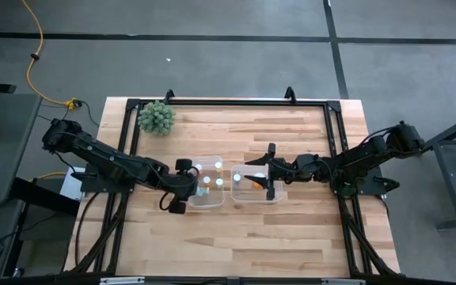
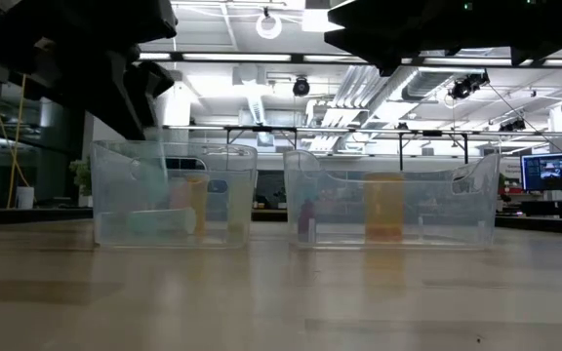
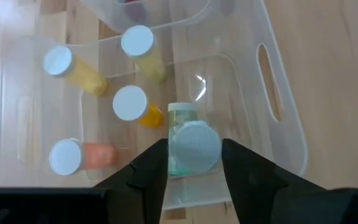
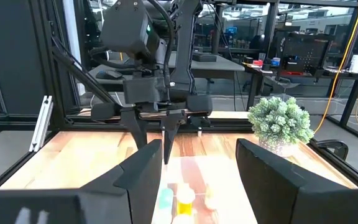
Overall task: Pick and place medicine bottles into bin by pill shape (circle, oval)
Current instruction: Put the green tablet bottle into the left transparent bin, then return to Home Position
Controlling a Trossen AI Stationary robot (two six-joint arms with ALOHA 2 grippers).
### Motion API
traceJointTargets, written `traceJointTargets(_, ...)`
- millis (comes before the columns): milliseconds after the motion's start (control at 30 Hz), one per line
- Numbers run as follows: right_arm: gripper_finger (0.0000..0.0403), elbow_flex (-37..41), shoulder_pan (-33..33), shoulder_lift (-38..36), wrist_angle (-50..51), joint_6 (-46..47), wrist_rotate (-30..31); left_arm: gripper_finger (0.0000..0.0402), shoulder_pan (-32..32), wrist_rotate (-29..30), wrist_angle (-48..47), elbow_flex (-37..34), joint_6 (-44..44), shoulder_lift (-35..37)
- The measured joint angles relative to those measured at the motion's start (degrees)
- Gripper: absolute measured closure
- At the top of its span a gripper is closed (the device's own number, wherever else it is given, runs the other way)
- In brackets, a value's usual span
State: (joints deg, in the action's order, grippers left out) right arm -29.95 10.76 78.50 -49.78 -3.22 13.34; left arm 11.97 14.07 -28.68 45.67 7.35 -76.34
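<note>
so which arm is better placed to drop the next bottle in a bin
Left. Its gripper holds a pale greenish bottle between the fingers, above the left tub. The right gripper is open and empty.

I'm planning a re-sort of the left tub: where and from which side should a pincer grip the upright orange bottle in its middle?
Grip the upright orange bottle at its round white cap, coming straight down from above. It stands cap-up inside the left tub, whose walls block any sideways approach. Fingers should straddle the cap, likely set away from the greenish bottle between the left pincer fingers.
</note>
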Motion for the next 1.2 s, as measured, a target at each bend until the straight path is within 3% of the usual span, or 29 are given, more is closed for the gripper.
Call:
traceJointTargets(267,0.0206,0.0,0.0,0.0,0.0,0.0,0.0,0.0228,0.0,0.1,-1.0,0.4,-0.4,-0.2)
traceJointTargets(500,0.0206,0.0,0.0,0.0,0.2,-0.1,0.0,0.0211,0.0,4.4,-9.7,8.1,-2.7,5.4)
traceJointTargets(633,0.0206,0.0,0.0,0.0,0.3,-0.1,0.0,0.0211,0.1,5.9,-5.1,7.7,-6.1,13.9)
traceJointTargets(833,0.0206,0.0,0.0,0.0,0.4,0.7,0.0,0.0211,-4.0,8.2,9.9,-2.3,-13.7,30.3)
traceJointTargets(1067,0.0206,0.0,0.0,0.0,0.4,0.2,0.0,0.0211,-14.1,-4.4,10.7,-11.8,-10.9,47.4)
traceJointTargets(1200,0.0206,0.0,0.0,0.0,0.3,0.2,0.0,0.0213,-15.9,-6.1,13.2,-18.5,-9.2,56.5)
